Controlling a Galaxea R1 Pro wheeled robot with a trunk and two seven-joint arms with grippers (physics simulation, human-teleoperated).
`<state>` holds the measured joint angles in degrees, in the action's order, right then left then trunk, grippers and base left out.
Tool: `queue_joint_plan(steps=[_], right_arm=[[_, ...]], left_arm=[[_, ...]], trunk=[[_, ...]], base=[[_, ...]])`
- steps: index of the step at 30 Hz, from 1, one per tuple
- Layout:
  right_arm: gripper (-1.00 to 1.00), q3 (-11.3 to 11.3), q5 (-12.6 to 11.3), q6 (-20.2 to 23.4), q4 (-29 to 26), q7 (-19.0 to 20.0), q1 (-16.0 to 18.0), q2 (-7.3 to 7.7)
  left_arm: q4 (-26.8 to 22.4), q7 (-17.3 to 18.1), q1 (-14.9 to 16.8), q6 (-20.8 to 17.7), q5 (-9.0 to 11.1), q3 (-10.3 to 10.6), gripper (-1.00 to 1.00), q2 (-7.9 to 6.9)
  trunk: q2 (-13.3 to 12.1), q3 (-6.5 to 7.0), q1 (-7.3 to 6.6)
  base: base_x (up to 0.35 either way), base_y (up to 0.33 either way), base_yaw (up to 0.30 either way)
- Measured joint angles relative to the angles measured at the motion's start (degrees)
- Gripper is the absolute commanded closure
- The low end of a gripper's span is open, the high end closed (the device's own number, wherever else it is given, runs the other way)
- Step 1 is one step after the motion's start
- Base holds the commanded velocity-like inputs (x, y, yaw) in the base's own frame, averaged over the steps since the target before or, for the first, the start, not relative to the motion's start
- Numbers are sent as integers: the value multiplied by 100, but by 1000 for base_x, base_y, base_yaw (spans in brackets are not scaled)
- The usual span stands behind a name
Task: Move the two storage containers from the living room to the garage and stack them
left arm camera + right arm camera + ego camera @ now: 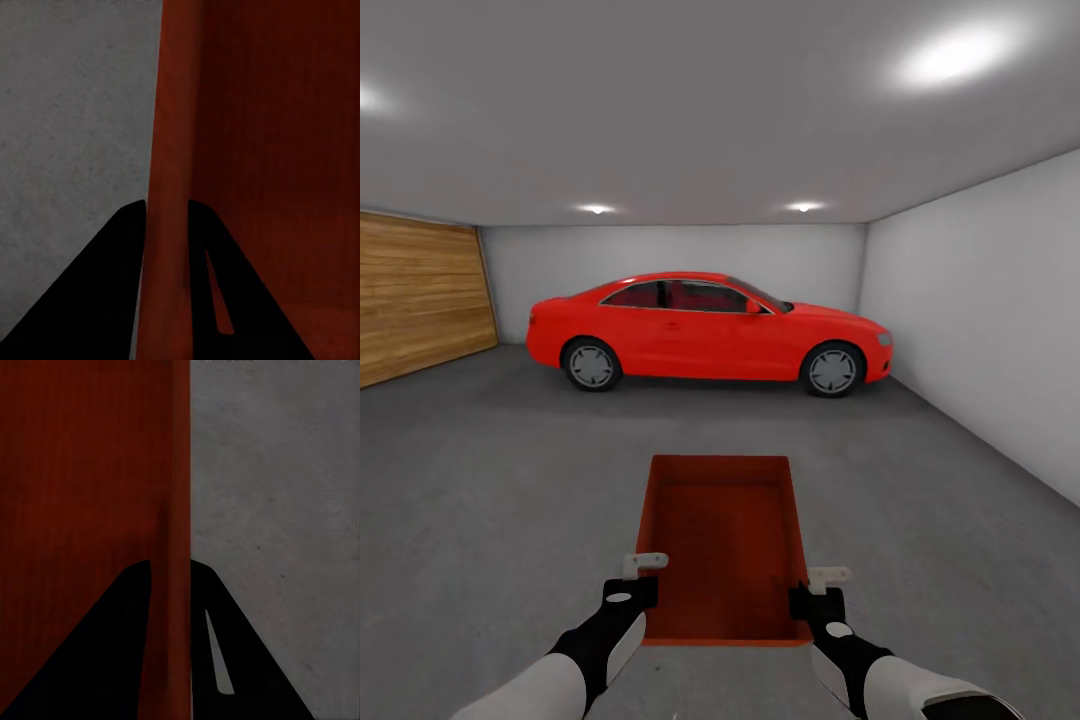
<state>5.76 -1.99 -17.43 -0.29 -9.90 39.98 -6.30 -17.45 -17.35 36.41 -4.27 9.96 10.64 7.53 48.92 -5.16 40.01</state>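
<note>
You've got one red-orange storage container [725, 545] out in front of you over the garage's grey concrete floor [480, 480], open top up, with the left gripper [637, 590] pinched on its left wall near the closest corner and the right gripper [812, 595] doing the same on the right wall. Both wrist views show each pair of fingers closed tight with the container wall sandwiched between them. Further back, a red car [710, 330] sits sideways against the white far wall, and the wood-plank door [420, 300] is off to your left.
</note>
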Motion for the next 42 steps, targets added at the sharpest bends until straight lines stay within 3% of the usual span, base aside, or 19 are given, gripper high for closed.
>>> queue_joint_plan(steps=[42], right_arm=[[100, 0, 0, 3, 0, 1, 0, 0]], left_arm=[[0, 0, 0, -3, 0, -1, 100, 0]], trunk=[[0, 0, 0]], base=[[321, 0, 0]])
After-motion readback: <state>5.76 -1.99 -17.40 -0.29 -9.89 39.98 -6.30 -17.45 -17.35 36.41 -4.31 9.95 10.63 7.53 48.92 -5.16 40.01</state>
